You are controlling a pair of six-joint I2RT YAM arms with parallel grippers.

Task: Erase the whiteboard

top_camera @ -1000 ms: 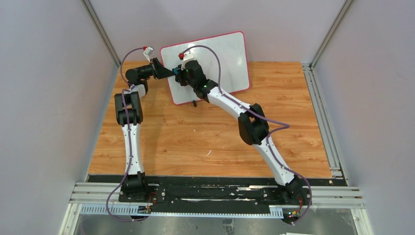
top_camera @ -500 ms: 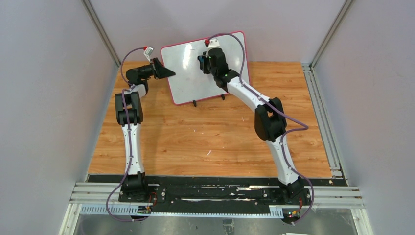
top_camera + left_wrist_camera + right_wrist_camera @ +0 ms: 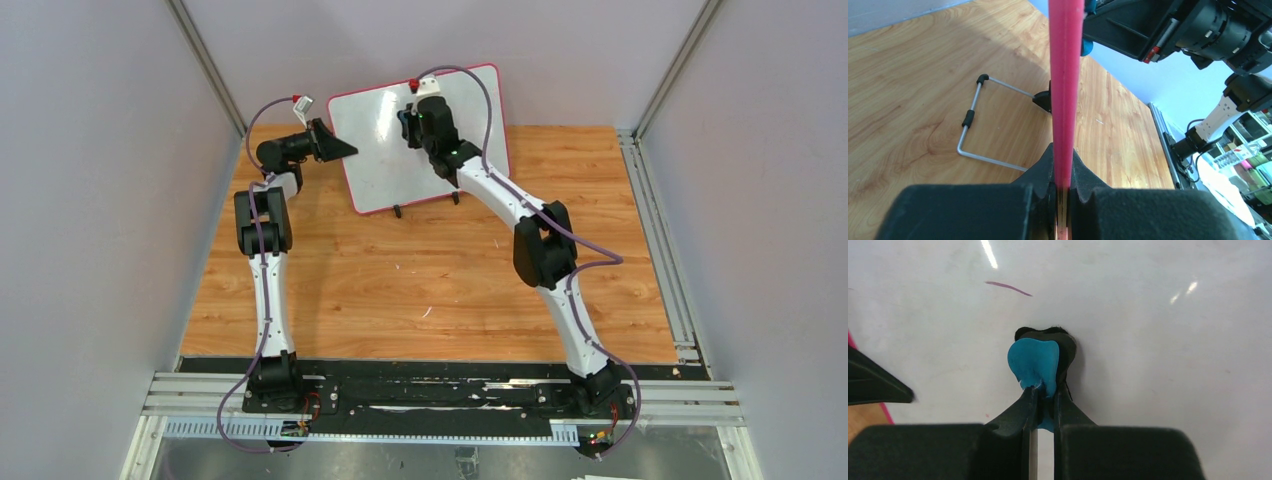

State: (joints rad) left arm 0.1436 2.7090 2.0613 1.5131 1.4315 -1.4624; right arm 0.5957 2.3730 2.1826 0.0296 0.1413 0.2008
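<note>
the whiteboard point(image 3: 385, 165) is propped upright on the wooden table point(image 3: 420, 290), with grey walls point(image 3: 400, 35) behind it. its pink left rim is clamped by the left gripper point(image 3: 1062, 167); a blue eraser point(image 3: 1033, 362), pinched by the right gripper point(image 3: 1043, 392), is pressed on its glossy face.

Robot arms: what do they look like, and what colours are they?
The left arm and right arm are white tubes joined by chunky black joints. A thin purple cable runs along each, with a small red cap near the wrist. The left gripper and right gripper are black, each with two wedge-shaped fingers.
</note>
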